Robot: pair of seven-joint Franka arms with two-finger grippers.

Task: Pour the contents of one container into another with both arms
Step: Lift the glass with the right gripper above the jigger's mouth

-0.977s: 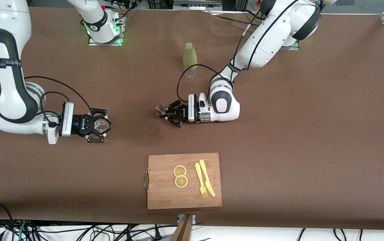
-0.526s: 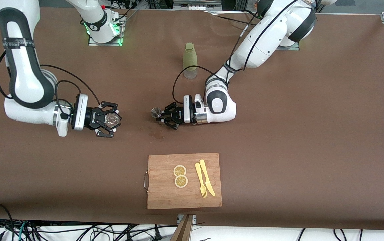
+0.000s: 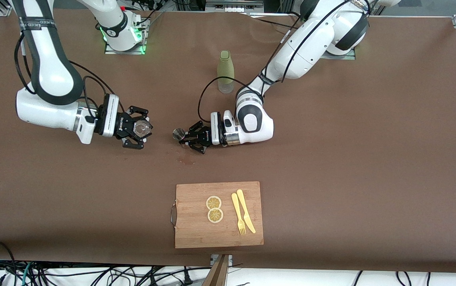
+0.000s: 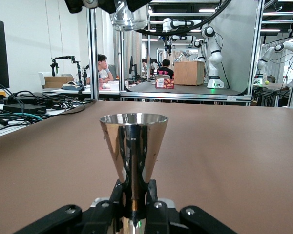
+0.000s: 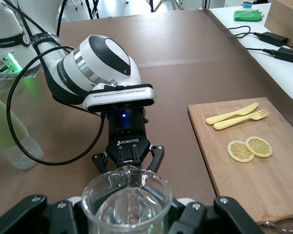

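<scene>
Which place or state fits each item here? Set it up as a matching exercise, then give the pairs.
Things:
1. metal jigger
2. clear glass cup
3. green bottle
4. lemon slices

Places or states:
A. standing on the table between the two arm bases
B. lying on the wooden cutting board, beside the fork and knife
C. gripped upright in the left claw
D. gripped in the right claw

Pairs: 1-C, 2-D, 3-A, 4-B

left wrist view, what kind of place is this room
Most likely a robotics lab. Past the metal jigger held in the left tool, there are more white robot arms mounted on tables, aluminium frame posts, and people seated at desks.
</scene>
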